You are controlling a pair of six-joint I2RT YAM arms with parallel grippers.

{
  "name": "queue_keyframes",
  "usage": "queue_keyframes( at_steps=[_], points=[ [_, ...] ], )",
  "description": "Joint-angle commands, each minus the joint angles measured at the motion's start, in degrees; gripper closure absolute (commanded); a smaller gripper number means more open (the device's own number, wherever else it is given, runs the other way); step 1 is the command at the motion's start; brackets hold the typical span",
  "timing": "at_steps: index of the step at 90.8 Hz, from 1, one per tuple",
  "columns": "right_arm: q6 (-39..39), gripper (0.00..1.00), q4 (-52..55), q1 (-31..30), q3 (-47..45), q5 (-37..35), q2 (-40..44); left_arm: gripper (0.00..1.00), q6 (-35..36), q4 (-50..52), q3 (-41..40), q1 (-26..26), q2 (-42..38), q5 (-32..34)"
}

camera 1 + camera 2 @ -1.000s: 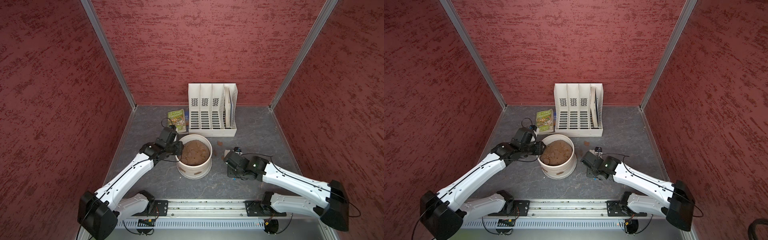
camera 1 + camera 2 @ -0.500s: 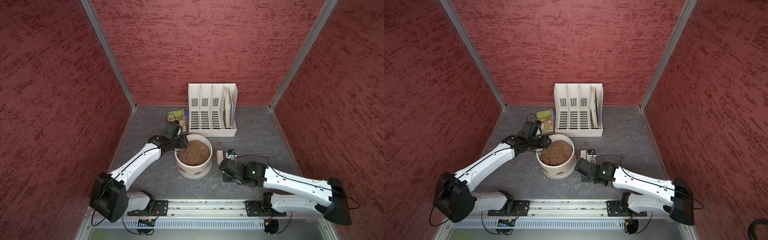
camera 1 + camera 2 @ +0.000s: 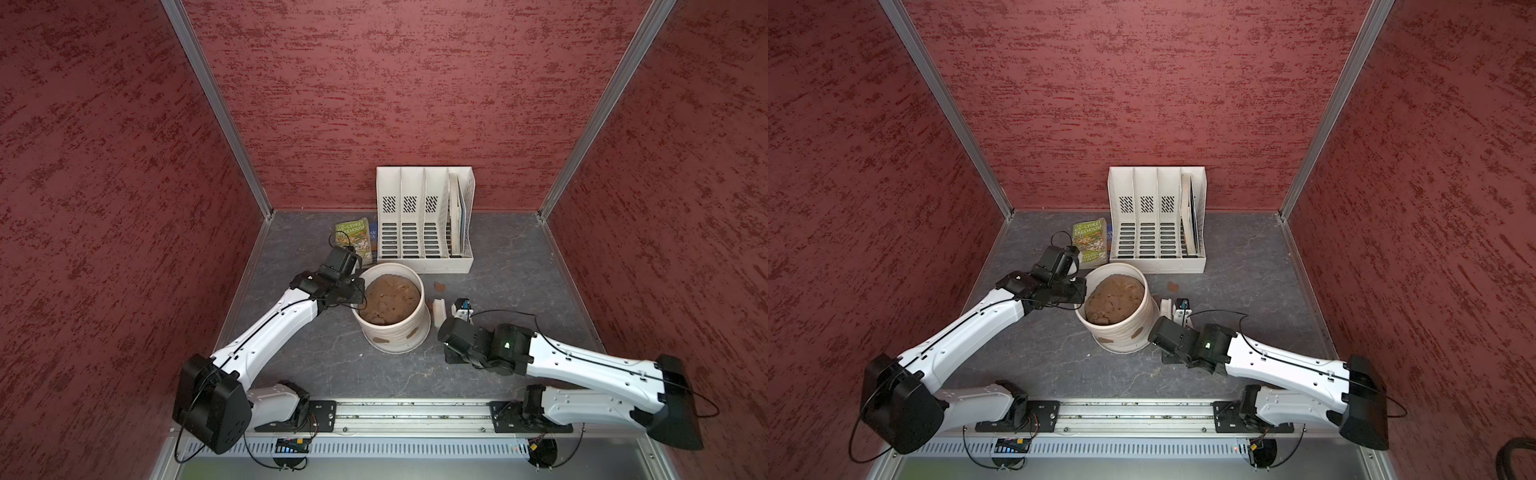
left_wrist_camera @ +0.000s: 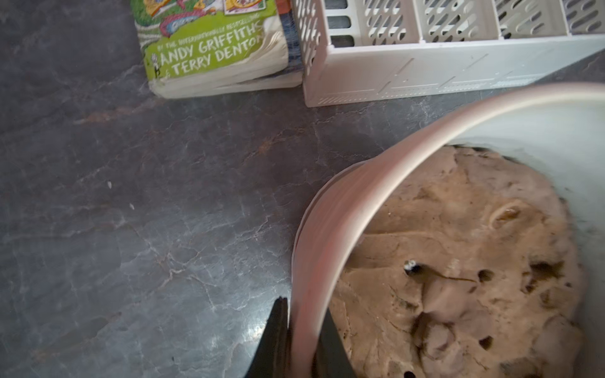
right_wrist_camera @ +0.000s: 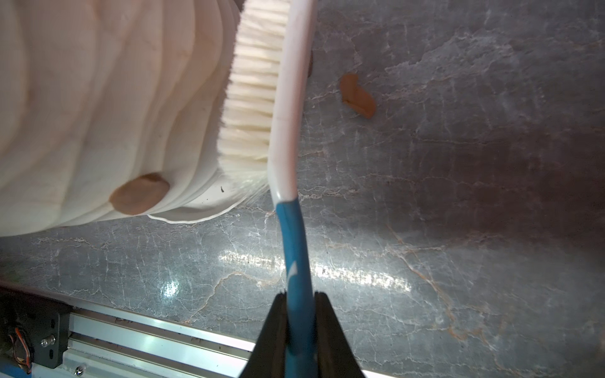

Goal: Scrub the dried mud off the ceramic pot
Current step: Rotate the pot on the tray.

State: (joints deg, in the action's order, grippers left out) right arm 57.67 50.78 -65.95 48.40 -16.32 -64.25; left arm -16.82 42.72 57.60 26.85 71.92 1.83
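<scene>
Gripping the blue handle of a scrub brush (image 5: pixel 288 81), the right pincer (image 5: pixel 299 296) is closed tight. The white bristles are held just off the lower ribbed wall of the ceramic pot (image 5: pixel 98 98), just above its flared base. The left pincer (image 4: pixel 302 304) is clamped on the pot's rim, one finger outside and one inside next to the soil (image 4: pixel 458 261).

The pot stands on the grey surface (image 5: pixel 458 229) between the arms, in front of the file rack (image 3: pixel 424 262). One patch of dried mud (image 5: pixel 140 193) sticks to the wall just beside the bristles, and in a top view a second patch (image 3: pixel 380 339) shows on the near side. A loose flake (image 5: pixel 357 96) lies on the surface beyond the brush. I judge the scrubbing partly done at most, with two patches left.

The right arm reaches in low from the rail, its forearm nearly level. The left arm stretches forward, its wrist bent down over the rim.
</scene>
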Motion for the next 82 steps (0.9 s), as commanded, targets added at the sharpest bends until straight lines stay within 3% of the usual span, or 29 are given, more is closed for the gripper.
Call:
queue_keyframes(
  at_steps=[1,22,28,35,43,60,82],
  points=[
    [0.25,1.00,-0.45,-0.73,2.65,-1.94,0.03,1.00,-0.92,0.59,1.02,0.04,-4.10,-4.04],
    [0.62,1.00,-0.64,-0.80,1.98,-1.71,0.13,0.99,-2.35,3.99,-0.31,-0.09,-7.92,-6.97],
    [0.60,1.00,-0.53,-0.92,2.03,-1.77,0.25,0.85,-3.25,2.95,-1.26,-0.32,-8.40,-8.56],
    [0.67,1.00,-0.71,-0.93,1.79,-1.88,0.20,0.59,-4.83,-0.68,-3.00,-0.99,-8.91,-9.63],
    [0.88,1.00,-1.27,-1.03,1.64,-1.50,-0.23,0.50,-6.24,-5.38,-4.08,-2.04,-8.32,-11.39],
    [1.26,1.00,-0.88,-1.32,1.97,-1.68,-1.08,0.48,-8.27,-12.88,-3.16,-3.18,-4.13,-14.33],
    [2.39,1.00,-0.26,-1.81,1.20,-2.58,0.57,0.48,-7.94,-13.37,-1.10,-3.21,-1.61,-14.51]
  ],
)
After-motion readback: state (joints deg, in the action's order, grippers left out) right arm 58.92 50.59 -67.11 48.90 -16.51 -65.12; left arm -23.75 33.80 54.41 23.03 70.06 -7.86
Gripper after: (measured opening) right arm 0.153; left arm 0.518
